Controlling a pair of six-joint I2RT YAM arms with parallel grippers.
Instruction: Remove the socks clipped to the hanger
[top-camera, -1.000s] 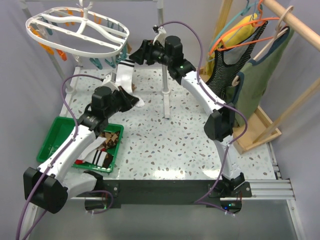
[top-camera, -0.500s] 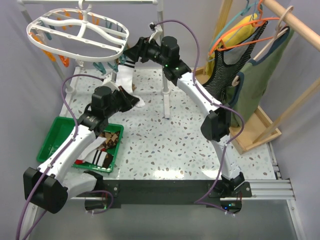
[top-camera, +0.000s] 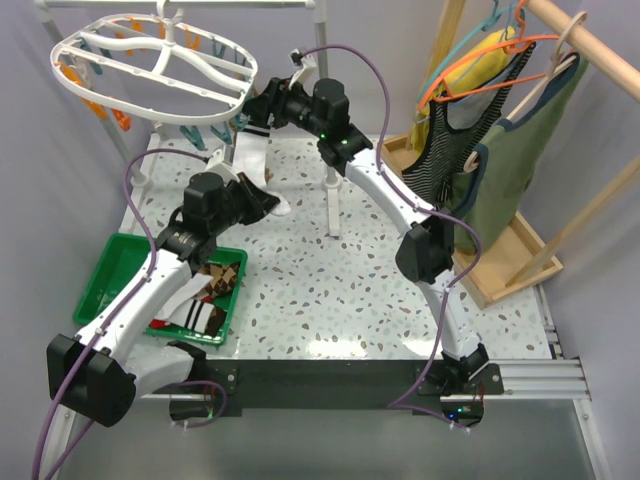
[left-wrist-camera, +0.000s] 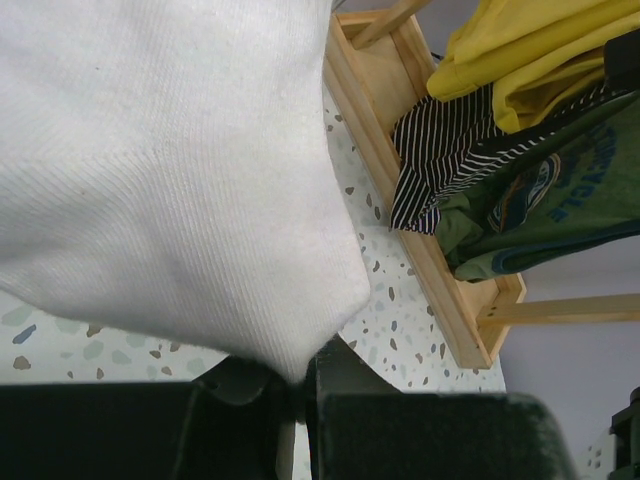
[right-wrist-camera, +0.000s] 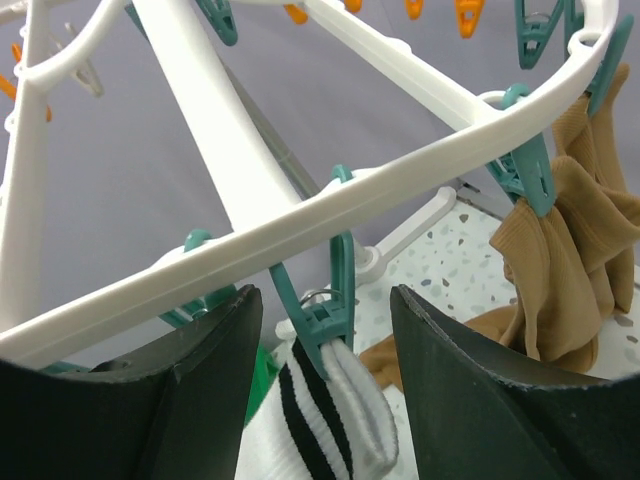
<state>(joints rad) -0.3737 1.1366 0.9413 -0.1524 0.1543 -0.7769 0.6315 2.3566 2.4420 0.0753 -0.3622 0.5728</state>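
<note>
Striped sock (right-wrist-camera: 330, 430): R fingers (right-wrist-camera: 470, 400) spread astride teal clip (right-wrist-camera: 335, 290) at hanger's (right-wrist-camera: 420, 150) 4 o'clock; squeeze squarely w/ L fingers (left-wrist-camera: 420, 440) pinching sock's end.

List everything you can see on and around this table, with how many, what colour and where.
white plastic oval drying hanger: one, white, hung above the table's far left corner
small plastic clips: many, teal and orange, along the hanger
white sock with black stripes: one, clipped at the hanger's rim, hanging down
tan-brown fabric sock: at least one, clipped beside it
green plastic bin: one, table's left side
socks in the bin: several, brown argyle and striped, count unclear
wooden garment rack: one, right of the table
hanging garments: three seen, striped black, green, yellow, on that rack
speckled white table: one, centre
left gripper: black, shut on the striped sock's lower end
right gripper: black, open, straddling the striped sock's teal clip
</note>
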